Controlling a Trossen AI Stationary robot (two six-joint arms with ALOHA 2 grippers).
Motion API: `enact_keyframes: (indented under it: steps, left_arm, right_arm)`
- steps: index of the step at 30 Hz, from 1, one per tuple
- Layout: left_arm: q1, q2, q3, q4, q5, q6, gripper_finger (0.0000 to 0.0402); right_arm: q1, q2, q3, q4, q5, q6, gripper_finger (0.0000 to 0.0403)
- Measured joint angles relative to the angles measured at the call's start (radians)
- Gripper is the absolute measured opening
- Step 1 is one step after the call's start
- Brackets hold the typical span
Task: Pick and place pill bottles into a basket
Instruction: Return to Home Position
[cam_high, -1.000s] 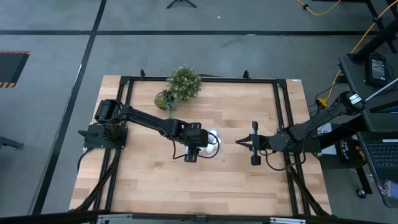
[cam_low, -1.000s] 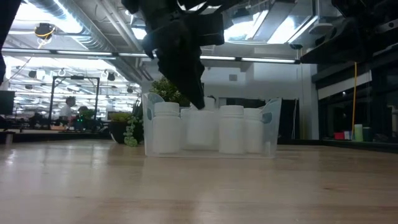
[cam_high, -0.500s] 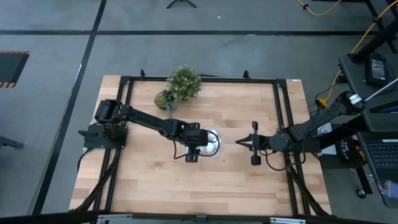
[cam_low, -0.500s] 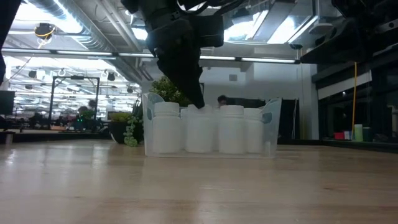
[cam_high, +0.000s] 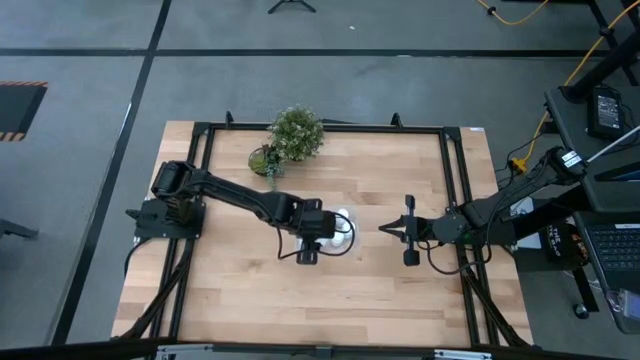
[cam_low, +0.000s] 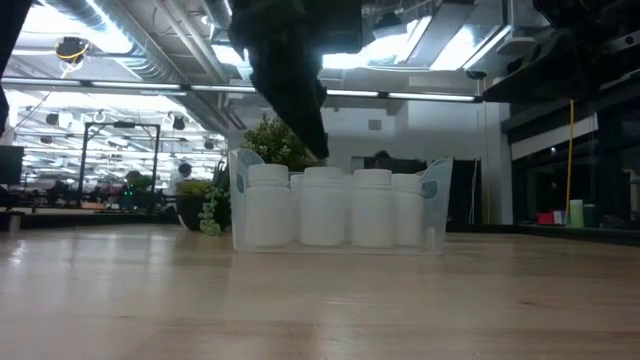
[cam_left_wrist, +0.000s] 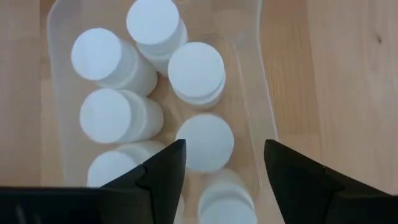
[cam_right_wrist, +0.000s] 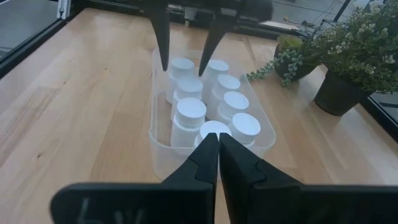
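The clear basket (cam_high: 343, 231) stands at the table's middle with several white pill bottles (cam_left_wrist: 197, 71) upright in it, resting on their bottoms; it also shows in the low view (cam_low: 338, 205) and the right wrist view (cam_right_wrist: 160, 146). My left gripper (cam_left_wrist: 225, 149) hangs open above the basket, its fingers on either side of one bottle's cap (cam_left_wrist: 205, 142) and above it, touching nothing. In the low view its fingertip (cam_low: 316, 148) ends above the caps. My right gripper (cam_high: 384, 229) is shut and empty, to the right of the basket.
A potted green plant (cam_high: 296, 133) and a smaller pot (cam_high: 265, 160) stand at the table's far edge, behind the basket. A black frame (cam_high: 452, 180) runs around the table. Bare wood lies near and to both sides of the basket.
My left gripper has gone up a little from among the bottles, so its fingertips now stand above the caps, and has drawn slightly toward the table's near edge. The bottles stay upright in the basket.
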Motion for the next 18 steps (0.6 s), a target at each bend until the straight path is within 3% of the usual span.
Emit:
enact_keyframes:
  steps: [8,14,18]
  left_arm:
    - [-0.012,-0.033,0.058,-0.162,-0.031,0.078,0.0189]
    - [-0.033,-0.174,0.035,-0.207,-0.138,0.145,0.0104]
    - [-0.04,-0.338,-0.11,-0.141,-0.158,0.134,0.0045]
  right_arm:
    - [0.0,0.0,0.0,0.0,0.0,0.0,0.0019]
    - [0.0,0.0,0.0,-0.001,0.0,0.0,0.0019]
    - [0.0,0.0,0.0,-0.011,-0.007,0.03,0.0019]
